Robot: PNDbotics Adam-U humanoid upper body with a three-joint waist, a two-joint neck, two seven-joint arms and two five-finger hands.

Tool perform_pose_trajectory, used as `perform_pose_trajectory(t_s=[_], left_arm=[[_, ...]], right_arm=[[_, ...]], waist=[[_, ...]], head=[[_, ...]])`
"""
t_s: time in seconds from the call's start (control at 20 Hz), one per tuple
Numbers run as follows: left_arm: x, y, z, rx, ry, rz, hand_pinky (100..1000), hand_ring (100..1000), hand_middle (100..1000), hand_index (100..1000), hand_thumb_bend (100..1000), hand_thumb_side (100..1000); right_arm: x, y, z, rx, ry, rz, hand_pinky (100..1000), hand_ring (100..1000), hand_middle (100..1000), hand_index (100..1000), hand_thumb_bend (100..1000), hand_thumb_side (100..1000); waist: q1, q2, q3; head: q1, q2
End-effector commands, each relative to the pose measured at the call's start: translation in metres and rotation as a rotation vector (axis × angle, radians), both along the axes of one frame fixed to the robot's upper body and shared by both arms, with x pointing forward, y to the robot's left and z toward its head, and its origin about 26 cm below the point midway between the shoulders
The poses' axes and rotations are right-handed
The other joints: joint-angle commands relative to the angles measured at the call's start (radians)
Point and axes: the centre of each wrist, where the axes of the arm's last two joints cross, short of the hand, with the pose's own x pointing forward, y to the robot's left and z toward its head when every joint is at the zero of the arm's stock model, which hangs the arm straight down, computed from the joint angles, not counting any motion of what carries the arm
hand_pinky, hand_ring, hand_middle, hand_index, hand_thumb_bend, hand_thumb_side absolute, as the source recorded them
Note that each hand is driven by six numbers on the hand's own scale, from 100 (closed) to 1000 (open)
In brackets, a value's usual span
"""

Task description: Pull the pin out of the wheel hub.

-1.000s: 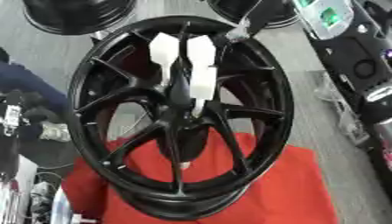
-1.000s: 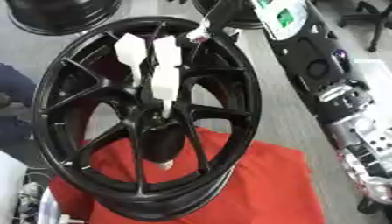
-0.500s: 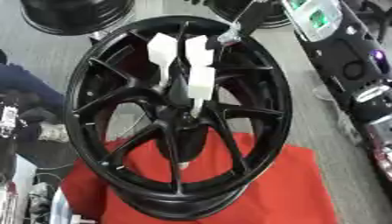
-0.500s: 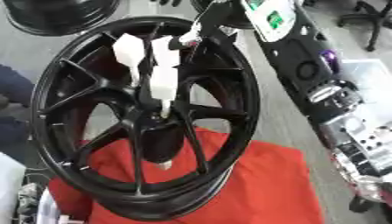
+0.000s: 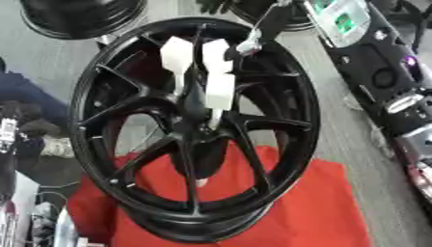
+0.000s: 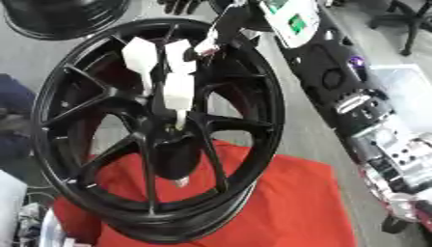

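Black wheel hub (image 5: 127,159) lies face up on the red cloth (image 5: 312,212), filling the middle of my view, spokes running in to the centre. Over its upper spokes my right hand (image 5: 207,72) reaches in, open beside the white blocks. My left hand is at the far left edge of my view.

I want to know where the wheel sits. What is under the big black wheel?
A red cloth lies under the black wheel and shows through its lower spokes. What the cloth itself lies on is covered. White blocks stand on the hub.
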Motion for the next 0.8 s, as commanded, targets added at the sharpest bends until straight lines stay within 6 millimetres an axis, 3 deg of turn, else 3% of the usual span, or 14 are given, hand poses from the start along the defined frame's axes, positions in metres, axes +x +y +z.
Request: perform_pose_trajectory(t_s=[0.05,0.8], left_arm=[[0.001,0.000,0.005,0.004,-0.019,-0.008,688,799,675,724,287,837],[0.001,-0.001,0.006,0.004,-0.019,-0.009,689,799,675,725,287,838]], right_arm=[[0.000,0.001,0.009,-0.098,-0.038,0.089,833,850,816,917,548,309],[0.006,-0.001,-0.008,-0.109,0.010,0.064,828,838,776,868,515,292]], waist=[[0.002,-0.017,0.002],[0.001,-0.010,0.009]], head=[[-0.003,-0.001],[-0.003,-0.001]])
